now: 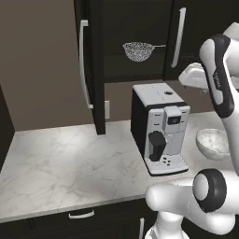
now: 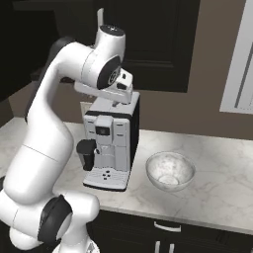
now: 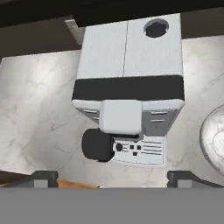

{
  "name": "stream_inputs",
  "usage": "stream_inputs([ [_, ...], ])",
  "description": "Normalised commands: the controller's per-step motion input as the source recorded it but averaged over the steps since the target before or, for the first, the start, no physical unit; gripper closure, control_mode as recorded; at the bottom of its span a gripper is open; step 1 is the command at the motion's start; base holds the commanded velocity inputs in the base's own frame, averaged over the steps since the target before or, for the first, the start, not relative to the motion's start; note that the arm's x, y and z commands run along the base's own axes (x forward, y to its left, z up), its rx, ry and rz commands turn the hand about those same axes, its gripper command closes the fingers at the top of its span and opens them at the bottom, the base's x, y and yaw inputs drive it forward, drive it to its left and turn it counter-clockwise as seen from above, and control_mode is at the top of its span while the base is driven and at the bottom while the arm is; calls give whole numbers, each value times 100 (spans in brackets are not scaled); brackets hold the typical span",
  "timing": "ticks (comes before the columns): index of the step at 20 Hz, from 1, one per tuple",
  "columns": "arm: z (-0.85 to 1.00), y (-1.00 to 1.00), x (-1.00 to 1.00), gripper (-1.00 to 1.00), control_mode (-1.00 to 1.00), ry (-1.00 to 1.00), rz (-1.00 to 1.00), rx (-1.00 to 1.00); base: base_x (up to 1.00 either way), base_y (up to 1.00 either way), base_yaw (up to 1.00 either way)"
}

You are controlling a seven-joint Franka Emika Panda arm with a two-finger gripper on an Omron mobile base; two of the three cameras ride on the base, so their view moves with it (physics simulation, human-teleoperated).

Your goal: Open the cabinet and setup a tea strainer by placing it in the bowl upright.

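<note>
The black upper cabinet point(image 1: 135, 28) has its left door point(image 1: 95, 70) swung open toward me and its right door point(image 1: 186, 32) shut. Inside, on the shelf, sits the silver mesh tea strainer point(image 1: 137, 50), its handle pointing right. The marbled bowl point(image 1: 213, 143) point(image 2: 170, 170) point(image 3: 214, 140) stands empty on the counter, right of the coffee machine. My gripper point(image 3: 113, 179) hangs high in front of the coffee machine and faces down at it, below the cabinet and well apart from the strainer. Its fingertips point(image 3: 43, 178) stand wide apart, open with nothing between them. The hand point(image 1: 195, 77) point(image 2: 116, 91) hovers higher than the machine's top.
A white and black coffee machine point(image 1: 161, 130) point(image 2: 111, 143) point(image 3: 129, 87) stands on the marble counter point(image 1: 65, 163) under the cabinet. The open door juts out over the counter left of the machine. Black drawers point(image 1: 81, 219) run below the counter's front edge. A window point(image 2: 239, 59) is at the right.
</note>
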Motion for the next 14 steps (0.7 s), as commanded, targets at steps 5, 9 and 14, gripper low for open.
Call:
stream_inputs([
  [5,19,-21,2,-100,-100,-39,6,-32,0,0,0],
  [9,33,14,8,-100,-100,-34,5,-19,0,0,0],
  [14,50,1,23,-100,-100,-27,-13,2,0,0,0],
])
